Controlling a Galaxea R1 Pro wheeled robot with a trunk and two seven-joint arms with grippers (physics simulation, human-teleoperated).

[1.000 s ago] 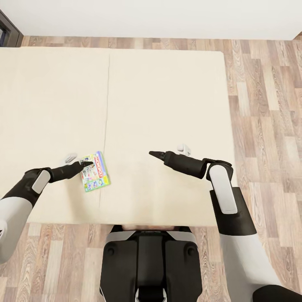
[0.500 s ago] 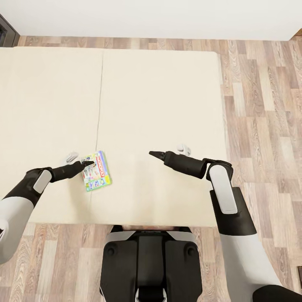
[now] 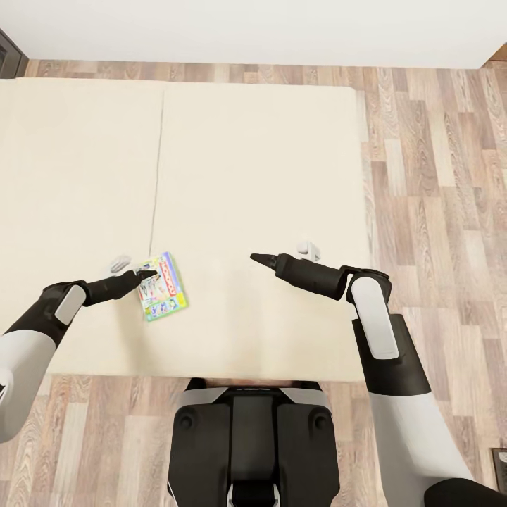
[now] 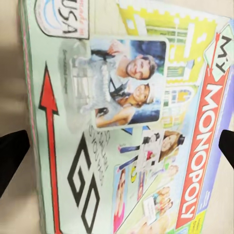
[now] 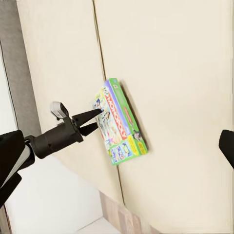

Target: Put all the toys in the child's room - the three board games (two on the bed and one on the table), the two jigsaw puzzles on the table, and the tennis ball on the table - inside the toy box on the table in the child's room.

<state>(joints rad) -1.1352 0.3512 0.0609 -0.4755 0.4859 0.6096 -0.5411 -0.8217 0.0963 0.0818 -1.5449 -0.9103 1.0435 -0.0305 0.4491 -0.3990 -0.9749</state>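
One board game, a flat green-edged box lettered MY MONOPOLY, is held by my left gripper over the cream bed near its front edge. My left gripper is spread, and its two fingertips rest against the box's left edge, toward its far end. The left wrist view looks straight onto the box face, with a dark fingertip at each side. From the right wrist I see the left gripper spread in a V at the edge of the board game. My right gripper hovers open over bare cover to the right of the box.
A seam runs down the bed cover and under the box. Wood-plank floor lies beyond the bed's right edge and along its front edge by my base. A white wall stands behind, with a dark frame at the far left.
The whole picture has slid left, so the camera has moved. The board game stayed at my left fingertips while the bed's seam passed from its right side toward its left.
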